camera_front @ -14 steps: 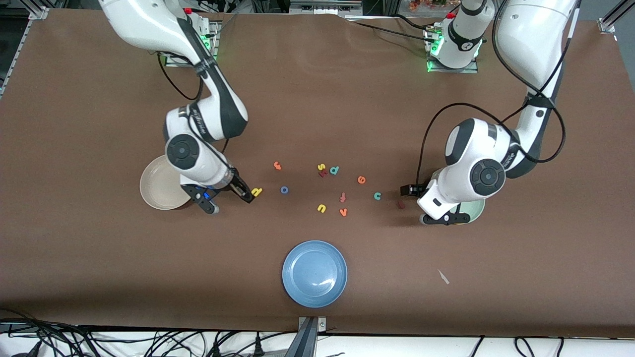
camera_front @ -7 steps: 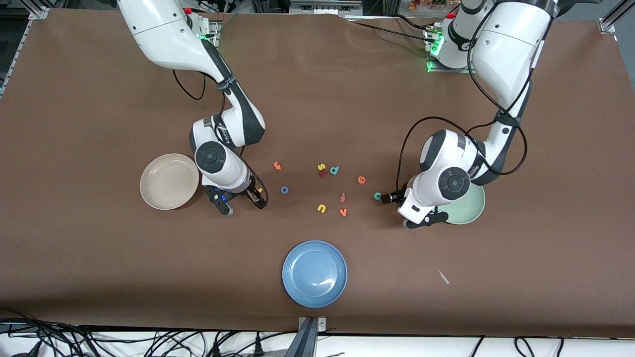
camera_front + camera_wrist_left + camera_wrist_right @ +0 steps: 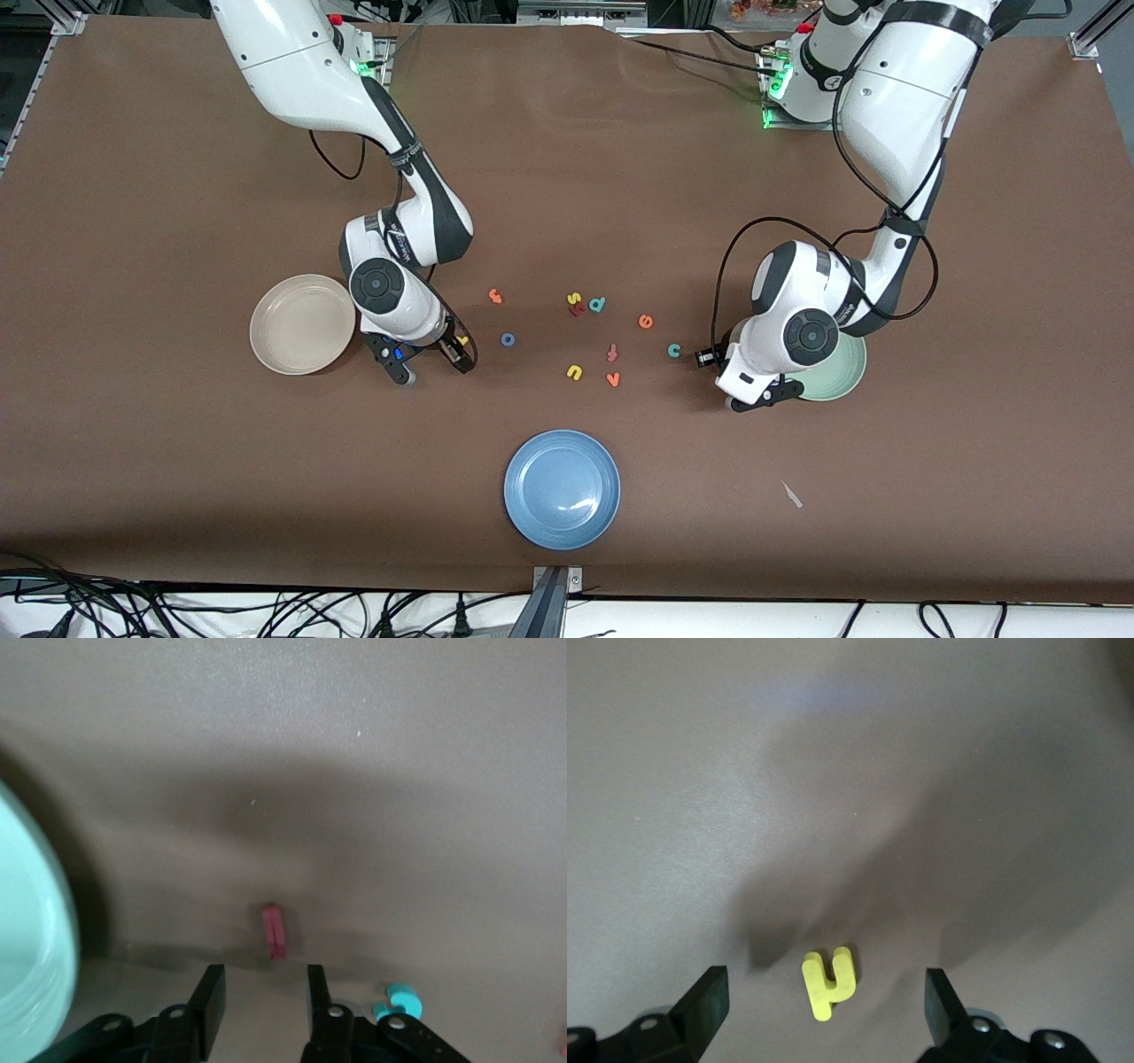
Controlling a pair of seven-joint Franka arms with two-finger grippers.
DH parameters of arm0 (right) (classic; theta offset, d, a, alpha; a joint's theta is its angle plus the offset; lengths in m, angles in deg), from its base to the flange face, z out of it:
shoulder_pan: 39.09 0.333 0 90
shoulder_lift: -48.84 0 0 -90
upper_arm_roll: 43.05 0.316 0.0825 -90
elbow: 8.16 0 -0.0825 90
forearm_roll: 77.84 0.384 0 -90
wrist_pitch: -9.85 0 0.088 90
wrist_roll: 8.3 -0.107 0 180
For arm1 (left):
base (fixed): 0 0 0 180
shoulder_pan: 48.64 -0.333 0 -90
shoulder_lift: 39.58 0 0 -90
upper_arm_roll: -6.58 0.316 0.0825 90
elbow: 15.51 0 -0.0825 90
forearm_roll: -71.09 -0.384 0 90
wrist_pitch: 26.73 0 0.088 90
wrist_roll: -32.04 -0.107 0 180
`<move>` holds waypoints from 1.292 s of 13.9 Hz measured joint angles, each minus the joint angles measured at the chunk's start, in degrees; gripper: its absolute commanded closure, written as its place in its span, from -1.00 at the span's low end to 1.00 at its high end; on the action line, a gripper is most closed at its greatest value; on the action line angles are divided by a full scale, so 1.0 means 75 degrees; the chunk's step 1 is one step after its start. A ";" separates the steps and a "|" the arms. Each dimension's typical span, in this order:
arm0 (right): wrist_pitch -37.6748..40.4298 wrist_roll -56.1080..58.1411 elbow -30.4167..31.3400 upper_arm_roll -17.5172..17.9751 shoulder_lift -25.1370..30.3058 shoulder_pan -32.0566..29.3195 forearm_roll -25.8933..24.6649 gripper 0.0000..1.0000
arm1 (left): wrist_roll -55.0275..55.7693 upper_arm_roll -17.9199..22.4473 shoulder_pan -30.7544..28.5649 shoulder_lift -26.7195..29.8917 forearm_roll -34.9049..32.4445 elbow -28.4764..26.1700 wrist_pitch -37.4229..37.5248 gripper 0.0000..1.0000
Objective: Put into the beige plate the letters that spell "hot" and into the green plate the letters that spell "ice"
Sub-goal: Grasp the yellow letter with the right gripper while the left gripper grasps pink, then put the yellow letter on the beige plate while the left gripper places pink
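1. The beige plate (image 3: 303,323) sits at the right arm's end of the bench, empty.
2. The right tool (image 3: 458,348) is at the plate's 3 o'clock; only its wrist view shows wide-spread fingers (image 3: 704,1001) flanking the yellow h (image 3: 828,981), not gripping.
3. The left tool (image 3: 264,997), half-closed, probably hasn't touched the dark red i (image 3: 274,931), hidden from the front view.
4. The green plate (image 3: 846,377) sits partly under the left arm.
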 measured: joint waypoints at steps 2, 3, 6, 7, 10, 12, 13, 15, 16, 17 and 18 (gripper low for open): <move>-0.0002 0.0000 0.0000 0.0004 -0.0040 0.0002 0.0089 -0.85 | 0.0035 -0.0001 0.0010 -0.0163 0.0000 0.0004 -0.0231 0.24; -0.0002 0.0000 0.0000 0.0012 -0.0055 0.0003 0.0097 -0.80 | 0.0056 0.0001 0.0006 -0.0182 0.0000 0.0014 -0.0257 0.36; -0.0024 0.0001 0.0000 0.0035 -0.0090 0.0009 0.0112 -0.60 | 0.0073 0.0000 0.0012 -0.0180 0.0000 0.0042 -0.0273 0.82; -0.0035 0.0003 0.0000 0.0039 -0.0106 0.0013 0.0113 -0.50 | 0.0074 0.0000 0.0012 -0.0180 0.0000 0.0044 -0.0284 1.00; -0.0051 0.0052 0.0000 0.0049 -0.0132 0.0023 0.0113 0.02 | 0.0075 0.0000 0.0009 -0.0180 0.0000 0.0051 -0.0299 1.00; -0.0136 0.0144 -0.0022 0.0057 -0.0123 0.0025 0.0114 0.46 | 0.0075 0.0021 -0.0016 -0.0180 -0.0027 0.0068 -0.0326 1.00; -0.0136 0.0173 -0.0028 0.0059 -0.0115 0.0025 0.0115 0.66 | 0.0068 0.0044 -0.0071 -0.0173 -0.0075 0.0092 -0.0326 1.00; -0.0138 0.0230 -0.0029 0.0062 -0.0113 0.0025 0.0115 0.98 | 0.0051 0.0052 -0.0233 -0.0065 -0.0196 0.0237 0.0010 1.00; -0.0138 0.0242 -0.0031 0.0070 -0.0106 0.0026 0.0114 1.00 | 0.0009 0.0053 -0.0312 0.0084 -0.0204 0.0324 0.0436 1.00; -0.0138 0.0256 -0.0031 0.0071 -0.0105 0.0026 0.0114 1.00 | -0.0122 0.0056 -0.0403 0.0298 -0.0211 0.0384 0.0929 1.00; -0.0136 0.0302 -0.0033 0.0071 -0.0104 0.0026 0.0114 1.00 | -0.0332 0.0063 -0.0516 0.0550 -0.0212 0.0407 0.1436 1.00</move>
